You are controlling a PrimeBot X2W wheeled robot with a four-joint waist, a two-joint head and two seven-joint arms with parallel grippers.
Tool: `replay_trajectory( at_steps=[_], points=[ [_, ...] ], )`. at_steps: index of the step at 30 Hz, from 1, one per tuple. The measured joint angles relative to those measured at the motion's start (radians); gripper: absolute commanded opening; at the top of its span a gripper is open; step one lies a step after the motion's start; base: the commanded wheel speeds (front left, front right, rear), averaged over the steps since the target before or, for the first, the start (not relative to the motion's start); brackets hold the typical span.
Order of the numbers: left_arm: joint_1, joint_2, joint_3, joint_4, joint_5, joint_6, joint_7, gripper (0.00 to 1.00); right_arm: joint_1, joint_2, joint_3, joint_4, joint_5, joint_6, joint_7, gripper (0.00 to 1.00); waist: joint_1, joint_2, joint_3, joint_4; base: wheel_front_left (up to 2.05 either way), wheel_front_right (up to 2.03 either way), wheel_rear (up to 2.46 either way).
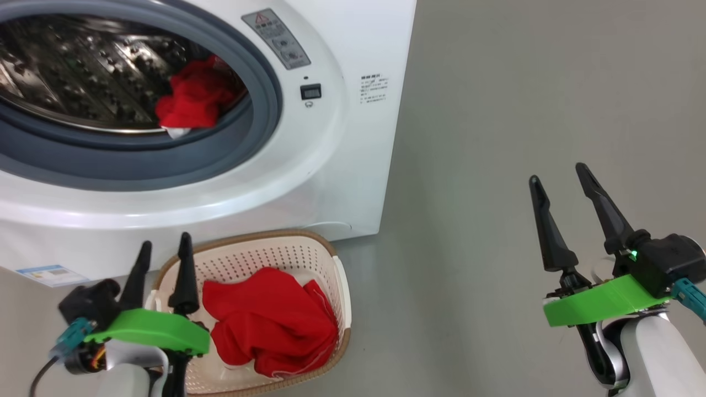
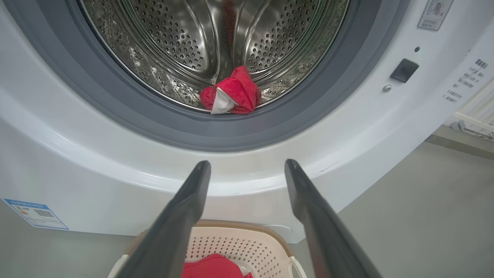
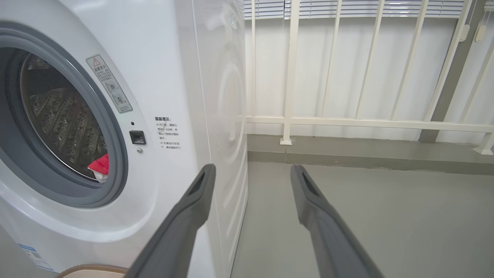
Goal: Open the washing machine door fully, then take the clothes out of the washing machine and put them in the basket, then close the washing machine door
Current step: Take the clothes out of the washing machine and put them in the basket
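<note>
Red clothes [image 1: 193, 99], seemingly two, in drum [image 1: 71, 66] and basket [image 1: 265, 236]

Left hand [image 1: 165, 241] spread, right hand [image 1: 557, 173] spread

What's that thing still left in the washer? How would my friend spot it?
Find the big white washing machine with its shiny steel drum. At the drum's lower front edge, just behind the grey rubber ring, sits a small crumpled red cloth with a white bit showing. The bigger red pile lies in the basket on the floor instead.
</note>
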Motion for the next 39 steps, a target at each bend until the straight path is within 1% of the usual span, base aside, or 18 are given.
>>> replay_trajectory(
  at_steps=[5,8,12,14,18,21,27,39],
  points=[
    [0.049,0.0,0.02,-0.115,0.017,-0.009,0.0,1.0,0.028,0.005,-0.021,-0.015,-0.008,0.0,0.0,1.0,0.0,0.0,-0.032,0.003,0.0,0.0,0.0],
    [0.088,0.0,0.017,-0.181,0.061,-0.017,-0.002,1.0,0.048,0.008,-0.034,-0.025,-0.01,0.0,0.0,1.0,0.0,0.0,-0.052,0.003,0.0,0.0,0.0],
    [0.136,0.001,0.017,-0.222,0.078,-0.018,-0.004,1.0,0.077,0.011,-0.055,-0.03,-0.02,0.0,0.0,1.0,0.0,0.0,-0.077,0.003,0.0,0.0,0.0],
    [0.184,0.001,0.015,-0.256,0.083,-0.025,-0.004,1.0,0.114,0.016,-0.074,-0.033,-0.02,0.0,0.0,1.0,0.0,0.0,-0.105,0.003,0.0,0.0,0.0],
    [0.228,0.006,0.016,-0.273,0.089,-0.025,-0.004,1.0,0.15,0.02,-0.082,-0.052,-0.026,0.0,0.0,1.0,0.0,0.0,-0.142,0.004,0.0,0.0,0.0],
    [0.259,0.018,0.023,-0.281,0.116,-0.025,-0.004,1.0,0.171,0.023,-0.085,-0.063,-0.03,0.0,0.0,1.0,0.0,0.0,-0.168,0.003,0.0,0.0,0.0],
    [0.31,0.018,0.035,-0.296,0.13,-0.026,-0.004,1.0,0.213,0.027,-0.087,-0.079,-0.054,0.0,0.0,1.0,-0.0001,0.0,-0.21,-0.001,0.0,0.0,0.0],
    [0.339,0.017,0.042,-0.322,0.13,-0.026,-0.004,1.0,0.253,0.032,-0.089,-0.091,-0.061,0.0,0.0,1.0,0.0,0.0,-0.244,0.001,0.0,0.0,0.0]
  ],
)
